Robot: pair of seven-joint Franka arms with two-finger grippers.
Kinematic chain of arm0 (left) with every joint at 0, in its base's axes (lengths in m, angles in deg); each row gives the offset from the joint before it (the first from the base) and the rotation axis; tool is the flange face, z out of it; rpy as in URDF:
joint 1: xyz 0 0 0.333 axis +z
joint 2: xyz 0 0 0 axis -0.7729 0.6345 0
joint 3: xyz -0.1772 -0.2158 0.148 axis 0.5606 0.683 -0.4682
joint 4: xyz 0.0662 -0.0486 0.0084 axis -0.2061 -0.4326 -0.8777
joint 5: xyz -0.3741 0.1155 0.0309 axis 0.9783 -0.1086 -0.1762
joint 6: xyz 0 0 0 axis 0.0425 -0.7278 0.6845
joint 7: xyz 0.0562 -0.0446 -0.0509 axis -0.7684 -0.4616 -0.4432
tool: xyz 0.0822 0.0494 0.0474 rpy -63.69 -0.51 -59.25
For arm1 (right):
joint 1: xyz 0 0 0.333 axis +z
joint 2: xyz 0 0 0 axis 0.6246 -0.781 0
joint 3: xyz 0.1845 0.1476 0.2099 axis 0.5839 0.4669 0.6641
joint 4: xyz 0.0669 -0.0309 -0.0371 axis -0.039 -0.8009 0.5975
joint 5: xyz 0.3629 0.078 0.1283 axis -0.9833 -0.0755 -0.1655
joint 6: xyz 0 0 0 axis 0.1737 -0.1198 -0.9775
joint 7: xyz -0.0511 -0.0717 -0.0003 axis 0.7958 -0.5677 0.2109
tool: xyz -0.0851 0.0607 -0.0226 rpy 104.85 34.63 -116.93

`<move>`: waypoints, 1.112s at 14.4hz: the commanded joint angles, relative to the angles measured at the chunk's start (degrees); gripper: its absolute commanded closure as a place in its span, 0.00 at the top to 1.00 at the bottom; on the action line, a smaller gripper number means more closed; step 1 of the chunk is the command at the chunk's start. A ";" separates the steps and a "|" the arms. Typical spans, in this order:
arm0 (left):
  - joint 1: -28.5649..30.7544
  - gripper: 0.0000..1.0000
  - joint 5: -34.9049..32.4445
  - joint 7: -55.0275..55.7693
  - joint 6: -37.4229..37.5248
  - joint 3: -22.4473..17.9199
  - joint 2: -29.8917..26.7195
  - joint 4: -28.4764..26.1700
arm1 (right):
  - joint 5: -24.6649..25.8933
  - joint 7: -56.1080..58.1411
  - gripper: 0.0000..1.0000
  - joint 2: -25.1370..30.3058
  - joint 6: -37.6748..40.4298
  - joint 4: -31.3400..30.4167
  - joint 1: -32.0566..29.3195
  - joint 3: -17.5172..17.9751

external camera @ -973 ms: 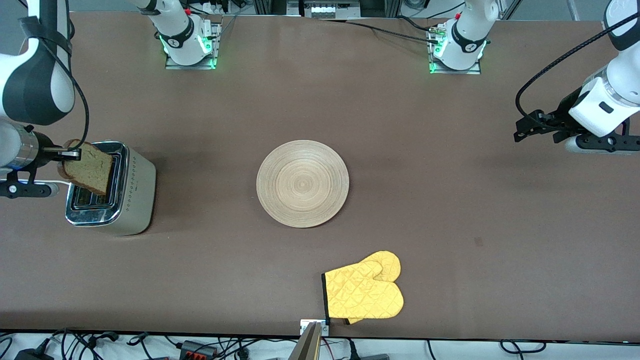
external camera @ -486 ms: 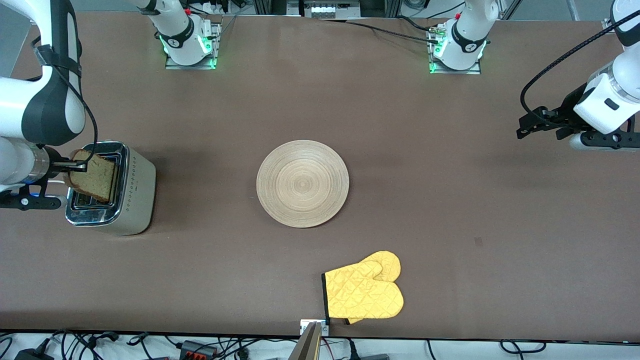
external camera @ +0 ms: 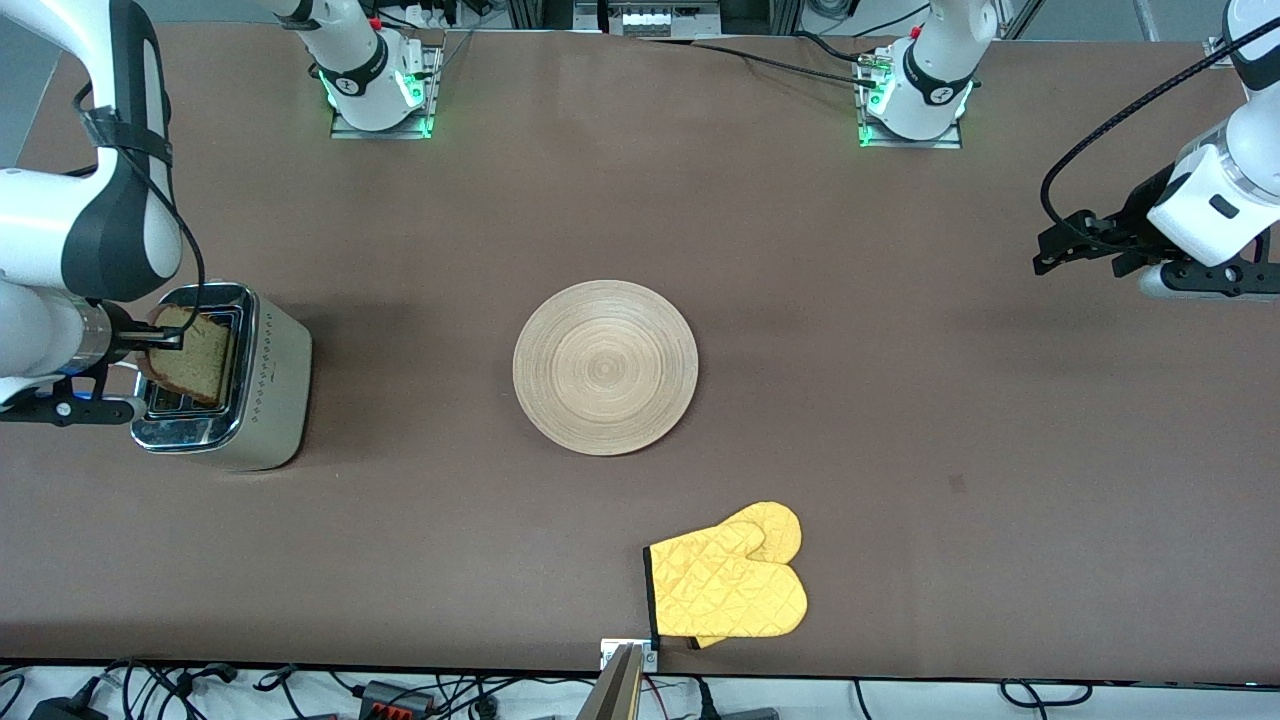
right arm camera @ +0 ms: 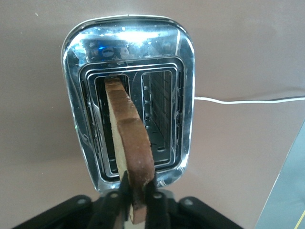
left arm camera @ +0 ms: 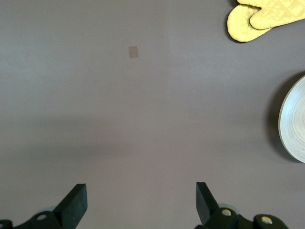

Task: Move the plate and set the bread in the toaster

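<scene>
The toaster (external camera: pixel 272 392) stands at the right arm's end of the table, its chrome top (right arm camera: pixel 76 67) showing two slots. The bread (external camera: pixel 196 356) stands on edge, and its lower part is down in one slot (right arm camera: pixel 125 125); the other slot is empty. My right gripper (external camera: pixel 166 340) is opening around the bread's upper crust, a finger (right arm camera: pixel 123 188) still at each side. The wooden plate (external camera: pixel 605 367) lies at the table's middle, its rim (left arm camera: pixel 295 124) visible in the left wrist view. My left gripper (external camera: pixel 1050 255) waits open over bare table at the left arm's end.
A yellow oven mitt (external camera: pixel 730 585) lies near the table's front edge, nearer to the front camera than the plate. The toaster's white cord (right arm camera: pixel 248 101) trails off across the table. A small patch of tape (external camera: pixel 957 484) marks the surface.
My right gripper has come down with the bread, from tilted above the toaster to partly inside a slot. The left arm stayed almost still.
</scene>
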 commanded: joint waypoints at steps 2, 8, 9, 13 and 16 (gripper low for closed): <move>0.24 1.00 0.76 -0.46 2.52 0.12 0.18 1.41 | -0.99 -0.69 1.00 0.60 -0.01 -0.77 0.21 0.27; 0.25 1.00 0.76 -0.55 2.87 -0.32 0.88 1.59 | -6.62 -0.51 1.00 5.79 0.96 2.02 0.03 -0.08; 0.33 1.00 0.76 -0.55 2.87 -0.32 0.88 1.50 | -6.53 -0.95 1.00 5.87 1.05 3.00 0.21 -0.17; 0.25 1.00 0.76 -0.28 2.96 -0.23 0.88 1.59 | -8.36 -0.52 1.00 8.60 2.02 3.36 0.47 0.09; 0.25 1.00 0.76 -0.11 2.96 -0.23 0.88 1.59 | -11.44 -0.51 1.00 9.13 4.03 3.53 0.38 0.27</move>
